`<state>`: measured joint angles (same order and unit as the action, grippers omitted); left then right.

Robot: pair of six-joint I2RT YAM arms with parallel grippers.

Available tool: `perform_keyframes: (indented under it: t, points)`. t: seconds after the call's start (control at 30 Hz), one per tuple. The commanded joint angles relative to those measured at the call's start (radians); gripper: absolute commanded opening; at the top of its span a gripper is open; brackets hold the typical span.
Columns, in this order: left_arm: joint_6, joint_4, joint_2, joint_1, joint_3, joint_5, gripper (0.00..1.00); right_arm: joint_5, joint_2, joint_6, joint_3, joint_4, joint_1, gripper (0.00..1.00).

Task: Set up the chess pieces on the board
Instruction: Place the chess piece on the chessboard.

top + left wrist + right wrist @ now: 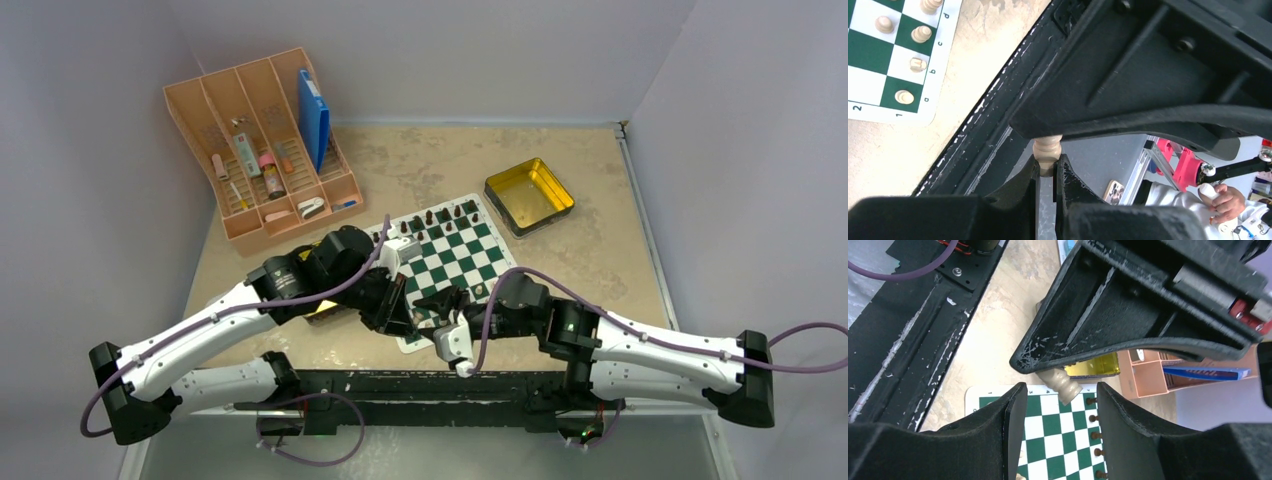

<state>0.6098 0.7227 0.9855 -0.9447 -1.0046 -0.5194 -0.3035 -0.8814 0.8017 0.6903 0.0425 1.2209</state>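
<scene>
One tan chess piece [1047, 150], clamped between the closed fingers of the left hand [1047, 172], near the board's [462, 262] 7 o'clock corner. Right hand [1060, 399]: fingers apart, that piece just beyond their gap. Several further tan chessmen [921, 34] stand on squares along the board's lettered edge.

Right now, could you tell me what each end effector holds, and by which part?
The left end effector pinches a light tan chess piece by one end. The right end effector stands open near it, holding nothing.
</scene>
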Motion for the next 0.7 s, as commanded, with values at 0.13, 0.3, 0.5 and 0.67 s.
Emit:
perform_keyframes:
  t: [0.13, 0.3, 0.5, 0.67]
  points:
    - [0.017, -0.021, 0.016, 0.0, -0.034, -0.022, 0.0, 0.035, -0.02, 0.093, 0.083, 0.004, 0.027, 0.53]
    - [0.014, -0.019, 0.015, 0.0, -0.041, -0.018, 0.0, 0.066, -0.015, 0.139, 0.074, -0.011, 0.045, 0.47]
    - [0.019, -0.009, 0.019, 0.001, -0.079, -0.055, 0.07, 0.058, 0.015, 0.154, 0.068, -0.022, 0.045, 0.29]
    - [0.031, -0.002, -0.004, 0.001, -0.127, 0.009, 0.2, 0.123, 0.022, 0.066, 0.038, 0.074, 0.045, 0.06]
